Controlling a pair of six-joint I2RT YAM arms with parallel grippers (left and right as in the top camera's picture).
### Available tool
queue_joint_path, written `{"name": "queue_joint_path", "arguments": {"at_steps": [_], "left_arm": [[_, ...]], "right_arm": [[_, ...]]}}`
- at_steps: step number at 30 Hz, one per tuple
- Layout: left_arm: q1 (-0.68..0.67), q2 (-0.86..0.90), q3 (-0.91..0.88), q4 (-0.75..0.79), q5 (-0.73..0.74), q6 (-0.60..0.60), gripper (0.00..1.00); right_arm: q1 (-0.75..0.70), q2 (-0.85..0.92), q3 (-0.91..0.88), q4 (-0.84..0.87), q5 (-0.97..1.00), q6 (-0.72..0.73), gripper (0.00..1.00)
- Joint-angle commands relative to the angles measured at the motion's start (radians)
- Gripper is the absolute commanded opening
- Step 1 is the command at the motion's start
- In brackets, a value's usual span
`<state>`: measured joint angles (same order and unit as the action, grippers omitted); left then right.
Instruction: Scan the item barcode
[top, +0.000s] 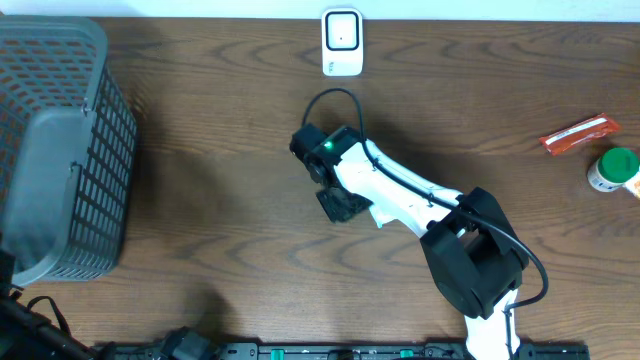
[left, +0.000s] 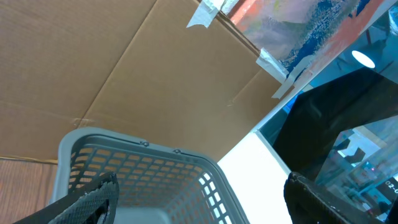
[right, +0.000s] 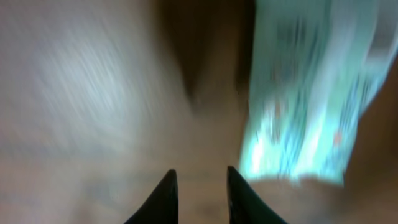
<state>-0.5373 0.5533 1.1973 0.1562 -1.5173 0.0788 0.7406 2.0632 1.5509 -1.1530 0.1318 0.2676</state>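
Packet (right: 305, 106) is the pale green, printed shape in the right wrist view. It is badly blurred and lies to the right of and beyond the right gripper (right: 200, 180), not between its fingertips. Those fingertips stand a narrow gap apart with nothing in it, over blurred brown table. From overhead the right gripper (top: 340, 205) hangs near the middle of the table (top: 220, 200). The white arm (top: 400, 195) reaches in from the near right and covers whatever is below it, so the packet cannot be picked out there. A black cable (top: 335, 93) loops up between the gripper and the small white scanner (top: 342, 42), which stands at the far edge. An orange packet (top: 580, 133) and a green-capped bottle (top: 615, 170) sit close together at the far right. The left gripper (left: 202, 186) is spread wide and empty. It points at the grey mesh basket (left: 155, 168), with a brown cardboard sheet (left: 124, 74) behind. From overhead the basket (top: 110, 150) fills the far left.
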Motion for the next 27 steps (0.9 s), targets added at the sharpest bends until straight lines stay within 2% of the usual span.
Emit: {"name": "queue_joint_path", "arguments": {"at_steps": [1, 3, 9, 15, 24, 27], "left_arm": [[0.004, -0.006, -0.002, 0.002, -0.051, 0.006, 0.85], [0.004, -0.006, -0.002, 0.002, -0.051, 0.006, 0.85], [0.004, -0.006, -0.002, 0.002, -0.051, 0.006, 0.85], [0.004, -0.006, -0.002, 0.002, -0.051, 0.006, 0.85], [0.004, -0.006, -0.002, 0.002, -0.051, 0.006, 0.86], [0.004, -0.006, -0.002, 0.002, -0.051, 0.006, 0.85]], "right_arm": [[-0.05, -0.015, -0.012, 0.128, 0.176, 0.087, 0.06], [-0.082, -0.015, -0.011, 0.207, 0.219, 0.13, 0.01], [-0.229, -0.015, -0.011, 0.29, 0.179, 0.147, 0.01], [-0.338, 0.001, -0.011, 0.341, 0.007, 0.039, 0.01], [-0.337, 0.073, -0.011, 0.352, -0.024, 0.036, 0.01], [-0.31, 0.076, -0.011, 0.343, -0.089, -0.014, 0.01]]}}
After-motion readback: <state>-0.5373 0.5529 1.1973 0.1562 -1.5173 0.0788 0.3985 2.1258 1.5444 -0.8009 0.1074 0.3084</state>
